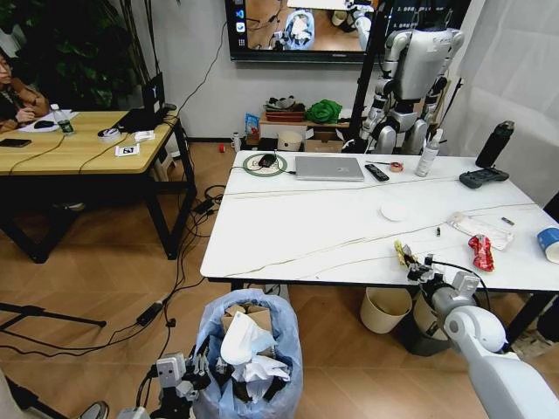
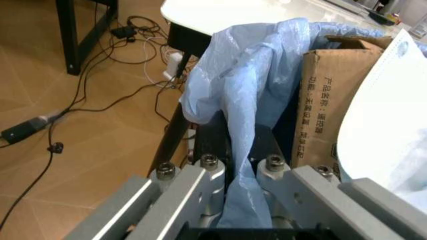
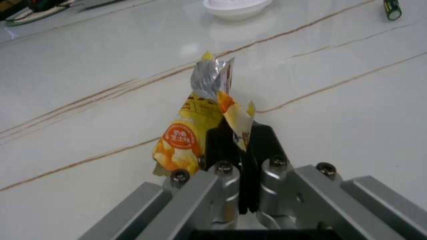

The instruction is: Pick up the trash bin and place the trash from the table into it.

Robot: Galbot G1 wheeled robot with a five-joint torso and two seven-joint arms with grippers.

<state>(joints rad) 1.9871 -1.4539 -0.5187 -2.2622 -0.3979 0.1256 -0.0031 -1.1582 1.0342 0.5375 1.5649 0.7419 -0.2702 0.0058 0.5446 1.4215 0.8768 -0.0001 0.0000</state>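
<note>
While the small trash bin lined with a crinkly translucent light-blue plastic bag (image 1: pixel 251 358) hangs low in front of the near edge of the large white marble-veined table (image 1: pixel 323 229), the left gripper (image 2: pixel 239 162) is clamped on the bag's rim, blue film pinched between its closed dark fingers (image 2: pixel 210 137).

Bin contents: crumpled brown cardboard (image 2: pixel 327 95) with printed characters, upright against the inner wall; white paper and tissues (image 1: pixel 246 342) piled on top.

Right gripper (image 3: pixel 240 145): at the table's near right edge, fingers closed on the lower part of a yellow snack wrapper with a silver torn top (image 3: pixel 197 127). The wrapper stands upright above the tabletop; whether its base touches the surface cannot be told.

Remaining litter on the table, right portion:
- red crumpled wrapper (image 1: pixel 481 252), just beyond the right gripper;
- clear plastic pack (image 1: pixel 479 229), behind the red wrapper;
- blue-and-white paper cup (image 1: pixel 549 243), at the right edge;
- white round shallow dish (image 1: pixel 394 211), nearer the table's middle.

Other items at the far side of the table: grey closed laptop (image 1: pixel 329 168), black remote (image 1: pixel 376 172), white bottle (image 1: pixel 427 158), black bottle (image 1: pixel 494 144), black game controller (image 1: pixel 483 177).
</note>
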